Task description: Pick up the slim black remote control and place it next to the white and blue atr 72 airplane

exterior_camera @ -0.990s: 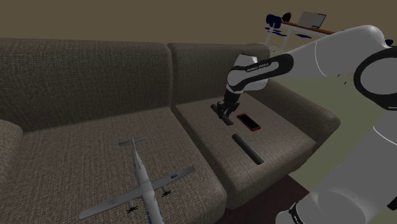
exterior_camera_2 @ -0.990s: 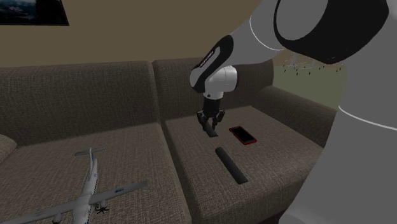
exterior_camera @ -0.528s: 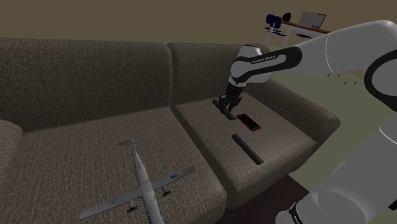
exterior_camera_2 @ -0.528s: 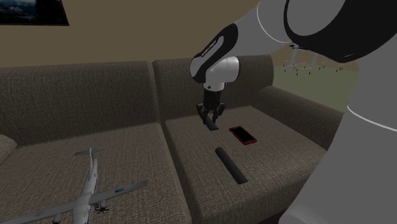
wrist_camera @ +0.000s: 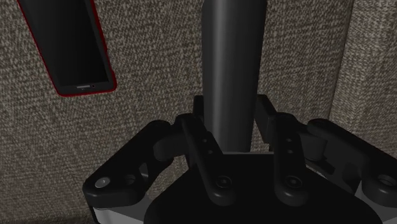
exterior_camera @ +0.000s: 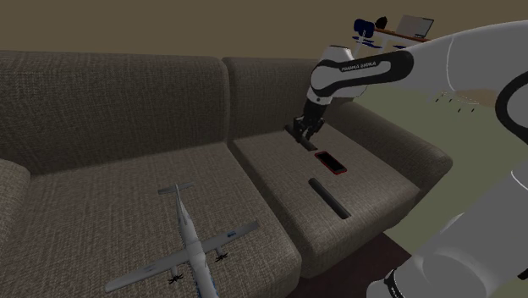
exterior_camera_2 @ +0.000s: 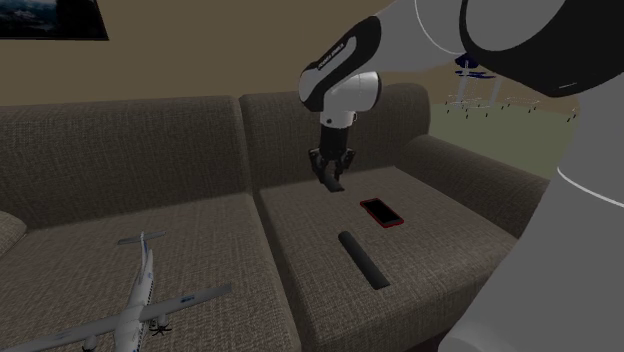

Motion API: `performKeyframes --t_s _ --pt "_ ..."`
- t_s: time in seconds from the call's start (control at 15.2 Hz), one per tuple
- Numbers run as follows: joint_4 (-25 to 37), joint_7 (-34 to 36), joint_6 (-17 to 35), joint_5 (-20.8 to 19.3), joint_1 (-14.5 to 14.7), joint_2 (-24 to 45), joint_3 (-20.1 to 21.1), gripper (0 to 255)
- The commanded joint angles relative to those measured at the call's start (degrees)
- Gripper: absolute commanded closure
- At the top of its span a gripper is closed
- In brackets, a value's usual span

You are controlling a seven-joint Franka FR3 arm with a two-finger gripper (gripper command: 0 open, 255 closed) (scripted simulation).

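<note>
Sofa point(exterior_camera: 127, 102) seat, right-hand cushion: I see the remote point(wrist_camera: 232, 70) clamped between the gripper's point(wrist_camera: 232, 137) fingers, held above the fabric. Red-edged phone point(exterior_camera: 330, 162) lies near; dark bar point(exterior_camera: 328, 197) beyond it; airplane point(exterior_camera: 190, 245) well apart, next cushion.

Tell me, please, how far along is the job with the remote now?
Done: the tool is shut on the slim black remote and holds it above the seat cushion. In hand: the carry. Left: bringing it over to the airplane on the neighbouring cushion and laying it beside it.
</note>
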Motion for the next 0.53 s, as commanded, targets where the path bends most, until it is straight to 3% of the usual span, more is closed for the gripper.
performKeyframes --t_s 0.0,0.46 --pt "0.92 0.23 -1.58 -0.15 0.01 -0.66 0.01 255" --pt "4.85 0.76 -6.81 -0.49 -0.01 -2.0 0.01 255"
